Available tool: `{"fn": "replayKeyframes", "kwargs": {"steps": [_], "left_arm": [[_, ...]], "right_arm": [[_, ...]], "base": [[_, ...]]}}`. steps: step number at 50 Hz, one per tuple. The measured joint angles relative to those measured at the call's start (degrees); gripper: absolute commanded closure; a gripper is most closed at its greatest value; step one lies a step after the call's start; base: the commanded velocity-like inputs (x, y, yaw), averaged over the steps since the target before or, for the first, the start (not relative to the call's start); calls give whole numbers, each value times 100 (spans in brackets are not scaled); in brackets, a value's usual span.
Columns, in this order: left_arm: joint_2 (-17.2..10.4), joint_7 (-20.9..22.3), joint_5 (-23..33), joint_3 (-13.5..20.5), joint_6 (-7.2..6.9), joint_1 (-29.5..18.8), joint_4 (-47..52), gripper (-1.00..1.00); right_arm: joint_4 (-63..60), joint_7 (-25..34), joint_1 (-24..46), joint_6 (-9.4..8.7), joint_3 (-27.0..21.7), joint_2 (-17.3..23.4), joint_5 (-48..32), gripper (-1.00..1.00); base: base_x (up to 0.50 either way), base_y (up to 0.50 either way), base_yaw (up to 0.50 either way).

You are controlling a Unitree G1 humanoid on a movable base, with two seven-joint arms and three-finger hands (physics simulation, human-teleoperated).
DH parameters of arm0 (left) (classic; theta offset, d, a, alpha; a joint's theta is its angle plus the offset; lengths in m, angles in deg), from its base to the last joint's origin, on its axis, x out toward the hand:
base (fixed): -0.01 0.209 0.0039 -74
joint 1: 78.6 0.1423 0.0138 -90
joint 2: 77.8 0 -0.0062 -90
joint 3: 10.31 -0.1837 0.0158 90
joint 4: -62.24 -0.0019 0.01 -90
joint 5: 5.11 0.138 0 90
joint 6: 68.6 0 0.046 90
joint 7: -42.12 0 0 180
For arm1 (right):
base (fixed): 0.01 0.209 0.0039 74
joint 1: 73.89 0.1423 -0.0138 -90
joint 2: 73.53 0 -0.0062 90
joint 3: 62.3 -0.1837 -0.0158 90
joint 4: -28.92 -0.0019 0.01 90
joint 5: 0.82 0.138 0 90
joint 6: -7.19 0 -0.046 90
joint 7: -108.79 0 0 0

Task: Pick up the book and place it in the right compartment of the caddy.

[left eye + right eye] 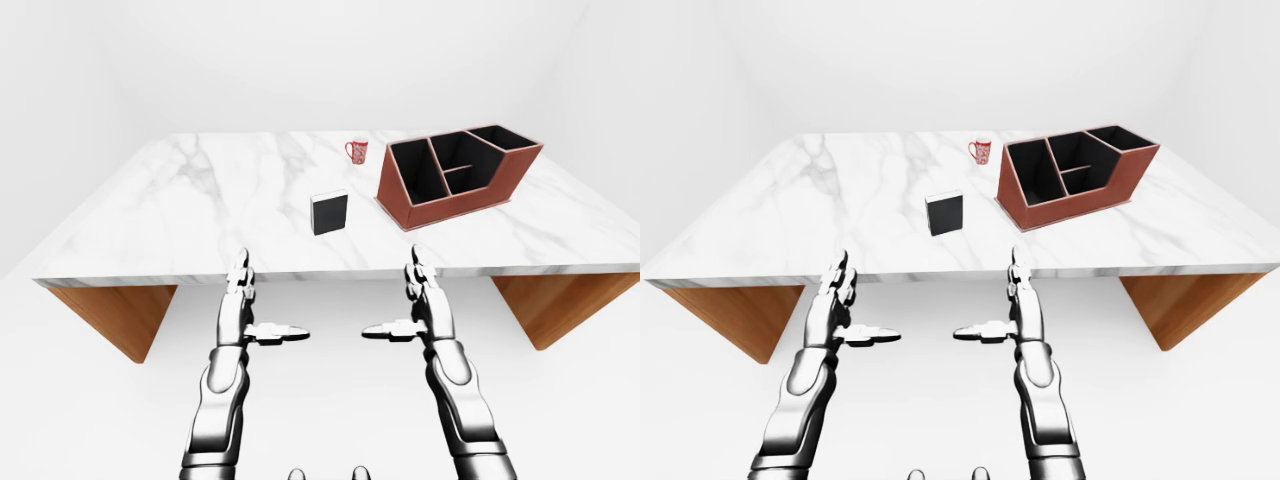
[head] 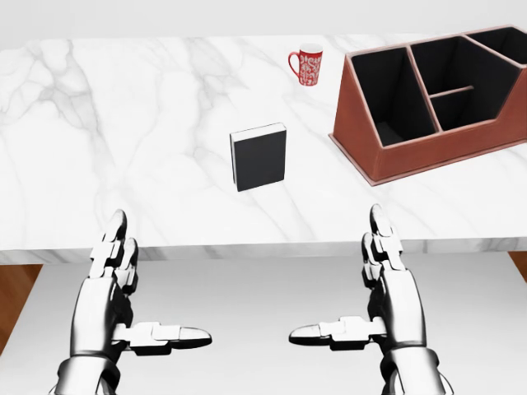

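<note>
On the white marble table [image 2: 123, 140], the black book [image 2: 258, 157] stands upright with its dark cover facing the cameras and a pale strip of page edges along its top. Taking the book as the landmark: the red-brown caddy [image 2: 428, 152] sits to its right in the head view, apart from it, with its lower sloped end turned toward the book and its black-lined compartments open upward. One long compartment lies at the end nearest the book, and smaller ones divided by thin walls lie beyond it toward the view's right edge. A red patterned mug [image 2: 306, 65] stands above and to the right of the book, near the caddy's upper-left corner but not touching it.

Below the book, past the table's near edge, both hands hang over the white floor [image 1: 320, 400], well apart from the book. The left hand [image 2: 123, 288] is below and to the left, fingers stretched straight up and thumb pointing inward, holding nothing. The right hand [image 2: 375, 284] mirrors it below and to the right, likewise spread and empty. Wooden table supports [image 1: 115, 315] show under the slab at both ends.
</note>
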Motion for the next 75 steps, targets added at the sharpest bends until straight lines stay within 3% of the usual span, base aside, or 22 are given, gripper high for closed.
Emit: {"fn": "replayKeyframes", "kwargs": {"steps": [17, 46, 75], "left_arm": [[-52, 100, -12, 108, 89, 30, 90, -100], [-56, 127, -3, 116, 211, 48, 97, -100], [-56, 97, 21, 116, 263, 33, 28, -100]], "right_arm": [[88, 128, -28, 214, -58, 44, -48, -100], [41, 236, -93, 356, -15, 48, -134, -100], [114, 229, -108, 426, 28, 31, -255, -100]], "base": [[0, 0, 0], [0, 0, 0], [7, 1, 33]]}}
